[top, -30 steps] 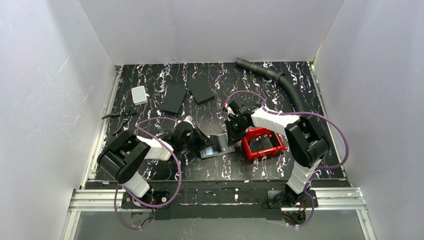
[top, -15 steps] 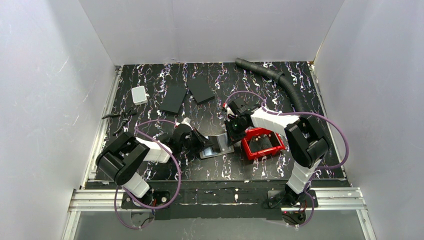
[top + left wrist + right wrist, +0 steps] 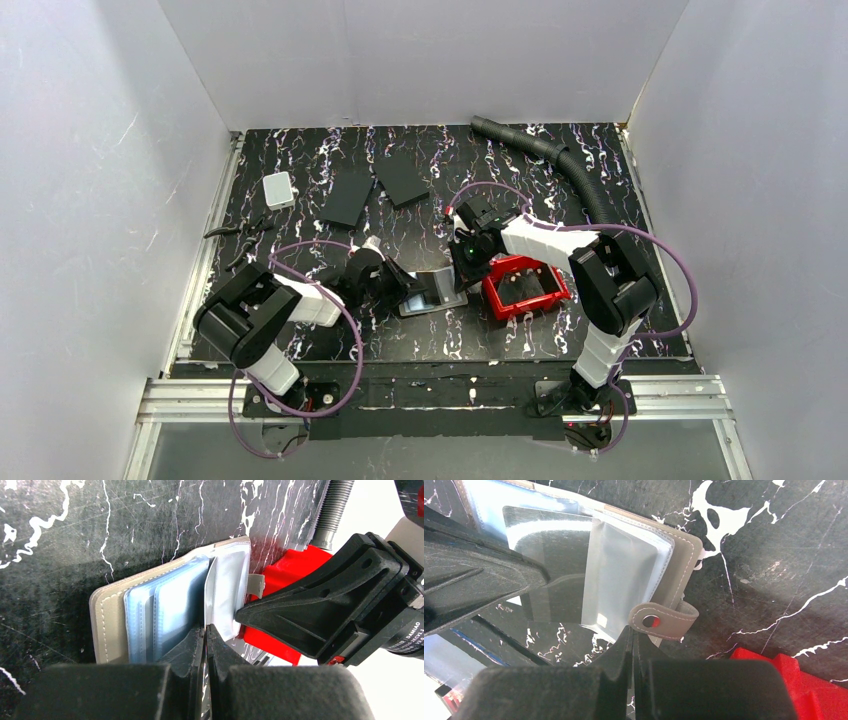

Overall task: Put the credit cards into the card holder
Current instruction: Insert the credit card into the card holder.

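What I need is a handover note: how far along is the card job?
Done: the card holder lies open, clear pockets exposed. In hand: the left gripper is shut on one pocket leaf, and the right gripper on the edge beside the snap tab. Left: no credit card shows in either gripper or clearly in a pocket, so inserting appears to remain.

The only legible print is white lettering on the black motor housing (image 3: 400,630) behind the right gripper (image 3: 239,614), seen from the left wrist. It reads "DAMIAO", and the line beneath it is too small and cut off to read.
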Robot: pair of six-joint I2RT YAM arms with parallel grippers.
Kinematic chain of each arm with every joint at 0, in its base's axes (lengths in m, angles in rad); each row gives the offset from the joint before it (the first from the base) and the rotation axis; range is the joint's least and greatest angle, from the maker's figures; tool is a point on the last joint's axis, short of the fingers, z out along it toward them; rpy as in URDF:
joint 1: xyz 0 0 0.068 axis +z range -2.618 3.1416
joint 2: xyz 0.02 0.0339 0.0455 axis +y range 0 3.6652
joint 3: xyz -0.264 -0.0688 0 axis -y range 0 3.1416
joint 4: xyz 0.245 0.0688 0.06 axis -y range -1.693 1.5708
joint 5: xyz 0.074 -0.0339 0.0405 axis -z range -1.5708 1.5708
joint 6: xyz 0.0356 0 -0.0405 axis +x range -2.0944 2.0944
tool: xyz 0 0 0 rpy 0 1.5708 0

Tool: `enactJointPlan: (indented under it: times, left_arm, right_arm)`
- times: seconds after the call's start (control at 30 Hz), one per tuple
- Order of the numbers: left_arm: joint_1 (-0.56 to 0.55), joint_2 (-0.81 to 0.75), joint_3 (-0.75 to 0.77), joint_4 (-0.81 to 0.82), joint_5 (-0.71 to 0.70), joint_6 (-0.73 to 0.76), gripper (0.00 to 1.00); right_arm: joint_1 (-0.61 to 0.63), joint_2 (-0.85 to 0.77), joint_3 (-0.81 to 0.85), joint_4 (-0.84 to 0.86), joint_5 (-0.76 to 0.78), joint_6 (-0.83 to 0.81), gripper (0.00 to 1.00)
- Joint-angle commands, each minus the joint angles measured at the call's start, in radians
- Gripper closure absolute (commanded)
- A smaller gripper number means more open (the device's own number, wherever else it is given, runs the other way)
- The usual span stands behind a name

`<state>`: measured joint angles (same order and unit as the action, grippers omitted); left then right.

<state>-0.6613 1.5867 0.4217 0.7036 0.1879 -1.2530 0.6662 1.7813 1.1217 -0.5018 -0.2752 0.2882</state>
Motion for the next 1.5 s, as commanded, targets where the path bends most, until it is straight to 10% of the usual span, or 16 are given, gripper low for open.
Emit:
enactJointPlan:
  times: [0.0, 0.4, 0.7, 1.1, 1.47]
  left_arm:
    - [-0.004, 0.021, 0.013, -0.012, 0.007, 0.008, 1.0]
    - [-0.004, -0.027, 0.012, -0.089, 0.023, 0.013, 0.59]
    - [-0.033, -0.056, 0.185, -0.489, -0.04, 0.083, 0.29]
    - [-0.065, 0.001, 0.359, -0.691, -0.094, 0.15, 0.42]
    - [-0.065, -0.065, 0.359, -0.832, -0.128, 0.163, 0.29]
  right_arm:
    - [0.018, 0.023, 0.01, 0.012, -0.027, 0.003, 0.95]
    - [0.019, 0.021, 0.01, 0.014, -0.03, 0.001, 0.95]
    - [0.023, 0.023, 0.011, 0.015, -0.03, 0.003, 0.95]
    - [0.027, 0.024, 0.017, 0.016, -0.036, 0.002, 0.96]
    - [0.026, 0.027, 0.016, 0.015, -0.035, -0.003, 0.96]
